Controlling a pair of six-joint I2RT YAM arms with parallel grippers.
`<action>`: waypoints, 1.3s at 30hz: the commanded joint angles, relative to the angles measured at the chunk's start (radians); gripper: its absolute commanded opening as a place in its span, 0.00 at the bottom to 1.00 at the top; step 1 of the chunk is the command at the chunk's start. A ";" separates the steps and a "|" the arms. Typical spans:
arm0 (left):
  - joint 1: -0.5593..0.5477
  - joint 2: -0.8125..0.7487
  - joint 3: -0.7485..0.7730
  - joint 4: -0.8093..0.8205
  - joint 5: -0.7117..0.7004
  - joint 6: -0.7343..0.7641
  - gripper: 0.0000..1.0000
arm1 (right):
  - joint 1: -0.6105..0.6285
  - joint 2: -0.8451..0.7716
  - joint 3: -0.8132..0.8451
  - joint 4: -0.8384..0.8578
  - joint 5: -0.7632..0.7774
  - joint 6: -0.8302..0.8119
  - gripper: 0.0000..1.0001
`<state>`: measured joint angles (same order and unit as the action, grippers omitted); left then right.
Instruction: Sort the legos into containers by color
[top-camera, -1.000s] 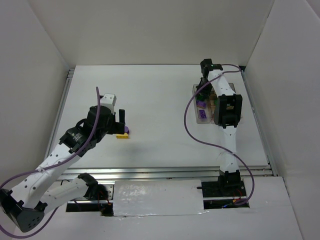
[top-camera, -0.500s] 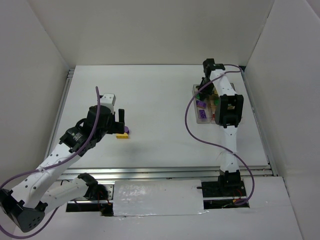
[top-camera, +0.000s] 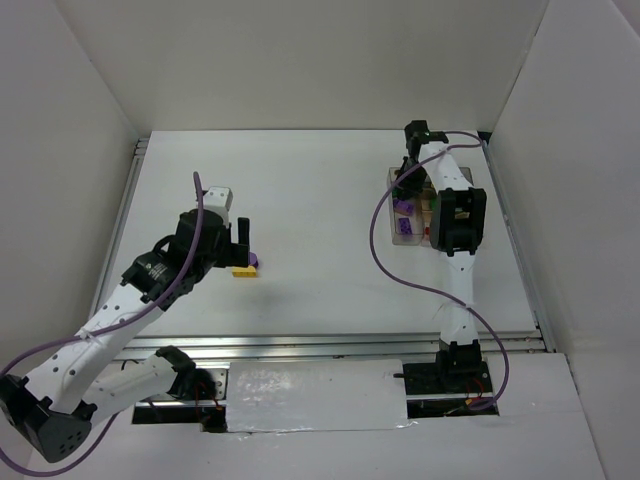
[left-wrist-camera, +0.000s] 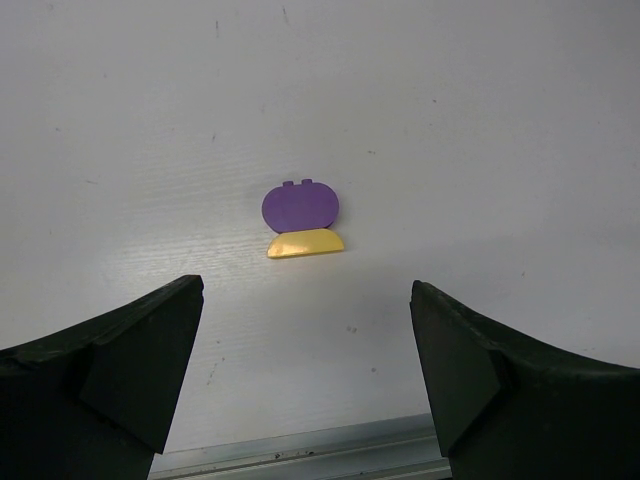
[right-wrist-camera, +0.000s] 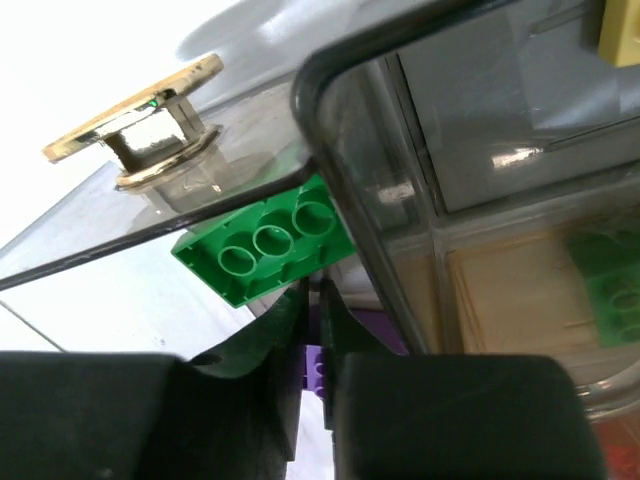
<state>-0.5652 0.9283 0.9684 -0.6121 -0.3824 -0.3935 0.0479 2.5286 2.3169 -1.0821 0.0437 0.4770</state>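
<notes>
A rounded purple lego and a yellow lego lie touching on the white table, also in the top view as purple and yellow. My left gripper is open and empty, hovering just short of them. My right gripper is shut at the far left end of the clear container. Its tips touch the lower edge of a tilted green lego; nothing green shows between the jaws. A purple lego shows behind the fingers. The container holds more purple, green and yellow legos.
A gold-coloured fitting stands on the container's clear flap. The metal rail of the table's near edge runs just below the left gripper. White walls enclose the table on three sides.
The right wrist has shifted very slightly over the container's far end. The left arm has barely moved, and the purple and yellow legos lie where they were.
</notes>
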 joint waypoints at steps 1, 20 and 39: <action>0.010 0.003 0.020 0.032 0.008 0.015 0.97 | 0.001 -0.042 -0.017 0.073 0.036 0.011 0.22; 0.018 -0.002 0.018 0.034 0.027 0.016 0.97 | 0.015 -0.108 -0.070 0.180 0.111 0.196 0.51; 0.016 -0.032 0.010 0.037 0.033 0.016 0.97 | 0.086 -0.221 -0.270 0.280 0.208 0.469 1.00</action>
<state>-0.5526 0.9131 0.9684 -0.6083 -0.3603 -0.3931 0.1291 2.3253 2.0525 -0.8154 0.2108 0.9028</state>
